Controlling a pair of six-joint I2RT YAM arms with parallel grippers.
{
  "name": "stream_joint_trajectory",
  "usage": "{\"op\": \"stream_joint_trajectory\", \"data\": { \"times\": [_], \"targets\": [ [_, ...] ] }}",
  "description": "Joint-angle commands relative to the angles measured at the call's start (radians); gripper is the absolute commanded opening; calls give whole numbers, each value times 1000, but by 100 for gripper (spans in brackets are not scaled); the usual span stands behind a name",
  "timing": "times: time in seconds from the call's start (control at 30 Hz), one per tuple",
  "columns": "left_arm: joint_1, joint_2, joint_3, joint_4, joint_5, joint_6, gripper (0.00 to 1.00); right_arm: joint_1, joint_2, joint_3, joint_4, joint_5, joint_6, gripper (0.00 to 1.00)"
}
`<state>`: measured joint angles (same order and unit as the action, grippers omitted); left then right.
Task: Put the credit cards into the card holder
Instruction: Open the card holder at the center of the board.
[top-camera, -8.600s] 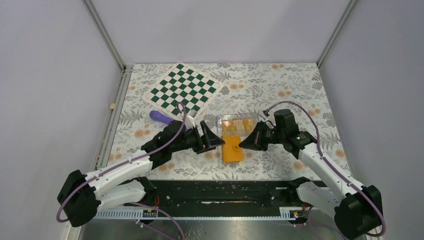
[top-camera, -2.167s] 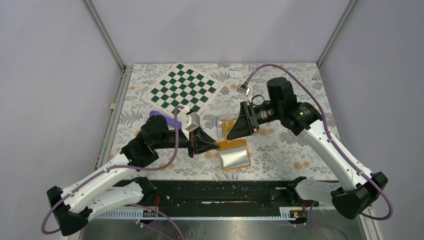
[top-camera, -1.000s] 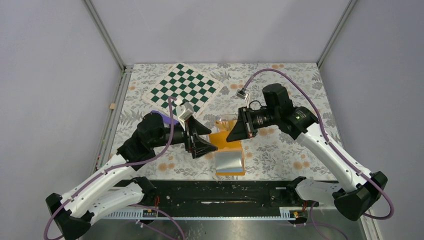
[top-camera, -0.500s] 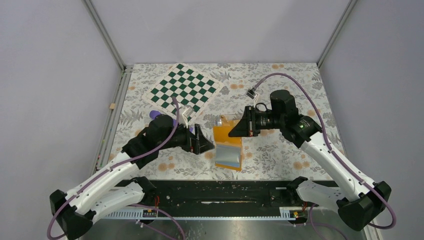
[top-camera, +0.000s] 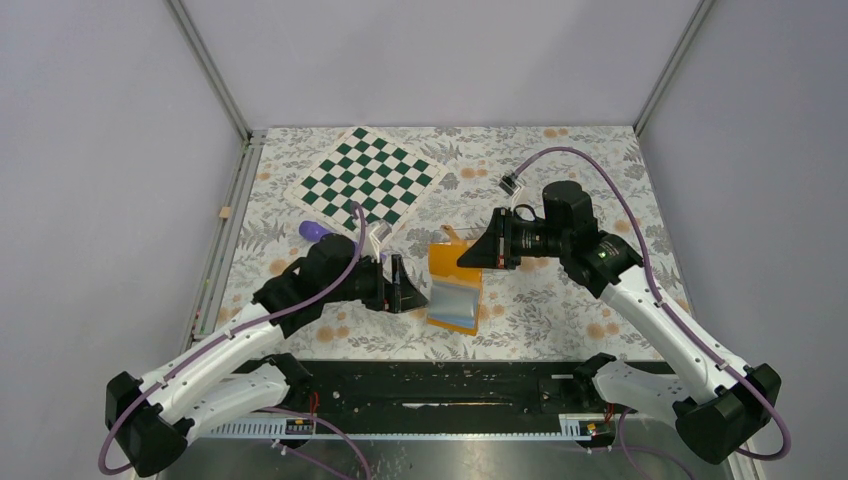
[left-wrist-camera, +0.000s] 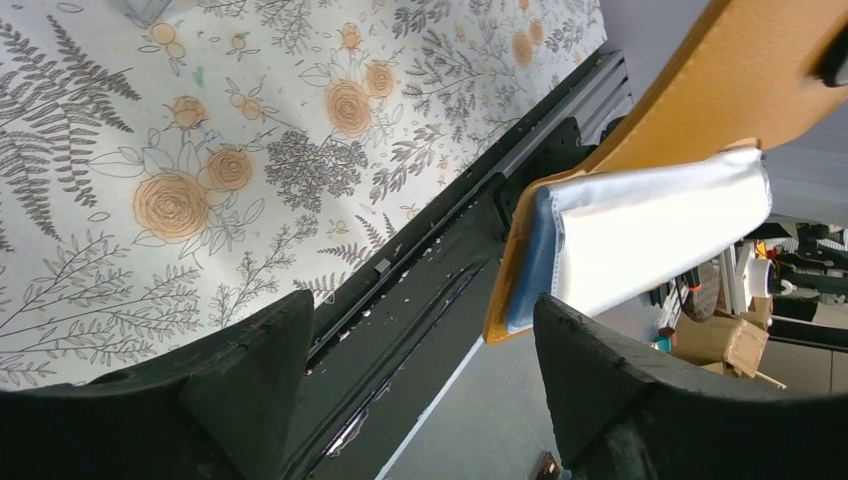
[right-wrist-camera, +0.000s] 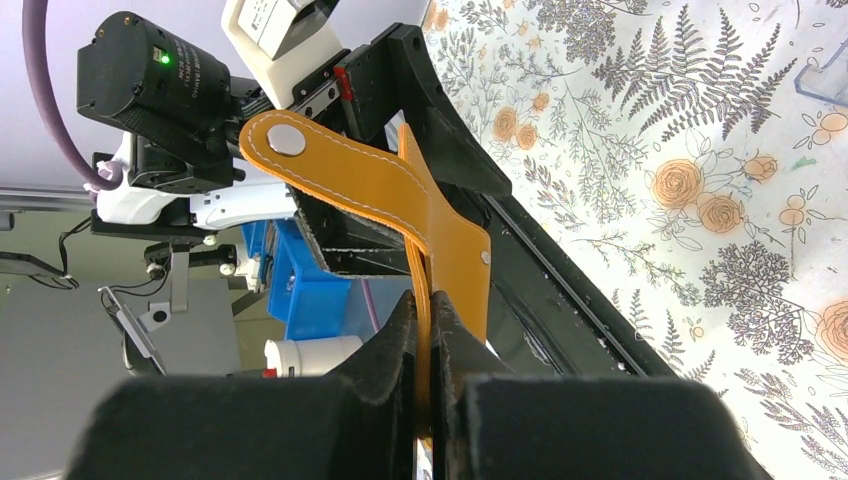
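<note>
Left gripper, jaws spread and empty, sits toward the near edge of the table, just left of the card holder and not touching it. Right gripper pinches the holder's orange far leaf and holds it unfolded off the table (pale blue-grey lining facing up). Its long axis runs near to far, with the snap strap at the far end. Bare floral surface lies to the right. Farther back-left are a purple object, then the chessboard.

A green-and-white chessboard lies toward the floral surface's far left corner; a purple object lies just nearer.
</note>
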<state>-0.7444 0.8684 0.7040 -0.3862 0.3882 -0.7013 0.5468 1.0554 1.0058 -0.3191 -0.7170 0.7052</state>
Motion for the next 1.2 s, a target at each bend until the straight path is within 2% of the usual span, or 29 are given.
{"op": "stream_joint_trajectory", "data": {
  "times": [0.0,0.17,0.43,0.77,1.0,1.17],
  "targets": [
    [0,-9,-1,92,74,-17,79,-10,-5,-1,53,6,17,0],
    [1,-34,-13,165,101,-49,79,-10,1,-4,53,-2,14,0],
    [2,-47,-10,193,76,-65,78,-12,4,-18,80,-46,24,0],
    [5,-55,-85,426,76,-135,79,-12,-11,-100,337,-218,171,0],
    [28,-85,-128,544,63,-170,80,-11,-17,-139,447,-272,250,0],
    [42,-75,-163,669,132,-226,79,-11,-20,-151,491,-283,281,0]
  ]
}}
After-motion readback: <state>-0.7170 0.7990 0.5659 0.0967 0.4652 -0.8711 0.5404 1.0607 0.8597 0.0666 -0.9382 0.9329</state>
